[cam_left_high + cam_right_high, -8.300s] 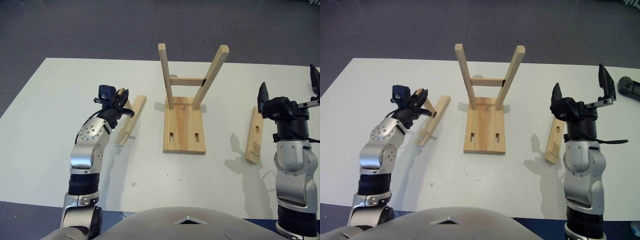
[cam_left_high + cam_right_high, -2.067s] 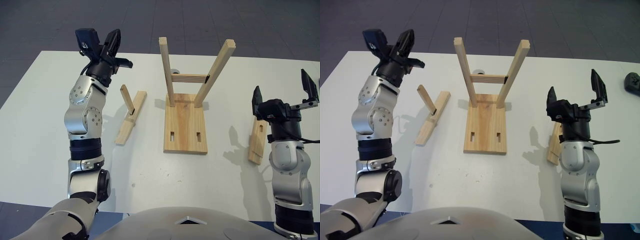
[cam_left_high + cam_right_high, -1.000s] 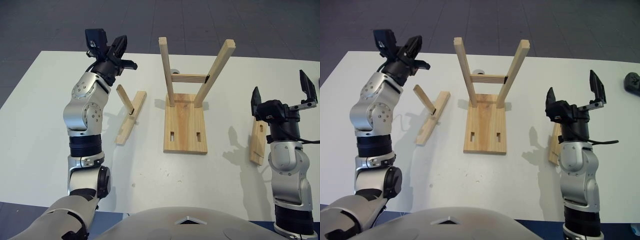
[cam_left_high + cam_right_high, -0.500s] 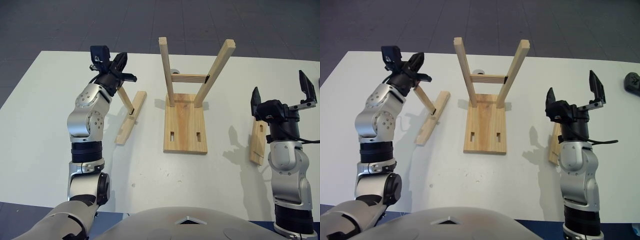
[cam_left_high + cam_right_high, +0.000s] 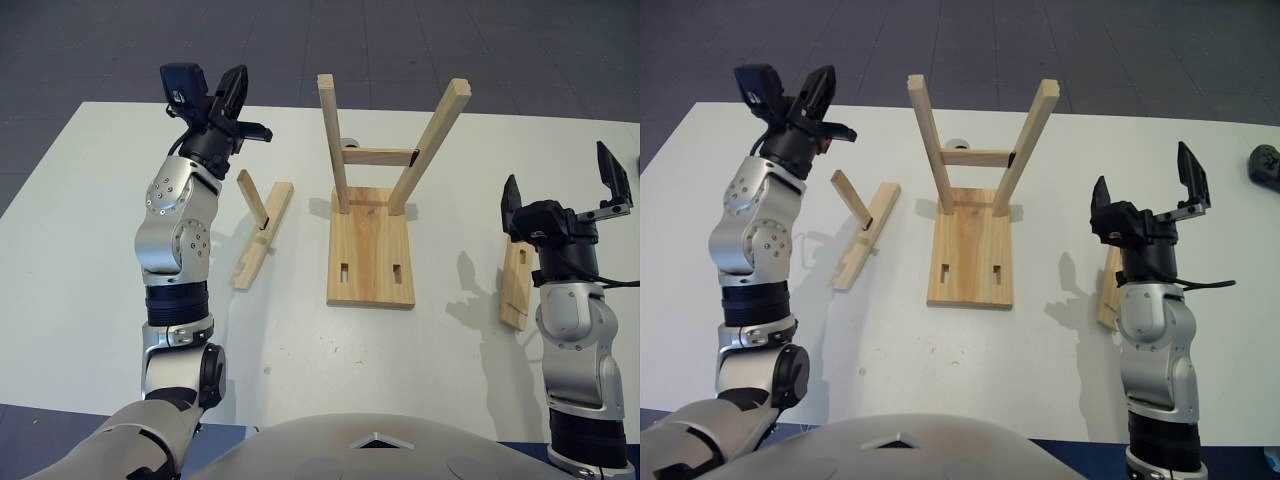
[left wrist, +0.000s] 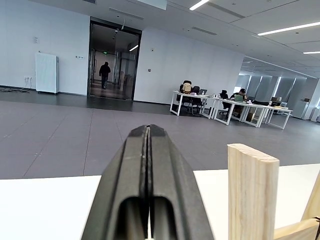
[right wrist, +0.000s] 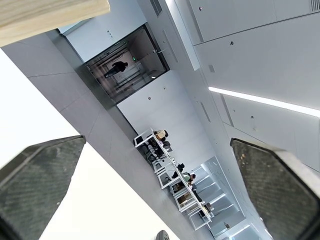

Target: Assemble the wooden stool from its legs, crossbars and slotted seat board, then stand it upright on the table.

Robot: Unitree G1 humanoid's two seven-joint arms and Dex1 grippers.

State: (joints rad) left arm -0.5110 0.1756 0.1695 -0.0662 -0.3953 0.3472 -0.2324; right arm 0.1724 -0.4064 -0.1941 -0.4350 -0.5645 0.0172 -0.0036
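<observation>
Left hand (image 5: 236,86): closed, empty, near slanting crossbar (image 5: 251,197); could knock it loose. Right hand (image 5: 556,166): wide open, empty, near leg (image 5: 515,288).

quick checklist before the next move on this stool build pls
1. Left gripper empty: ok, shut, raised.
2. Right gripper open and empty: ok.
3. Near slots in the flat pale wooden seat board free: ok.
4. Short wooden crossbar fully seated in the left loose wooden leg: cannot tell, it tilts.
5. Second loose wooden leg lying flat, right side: ok, partly hidden.
</observation>
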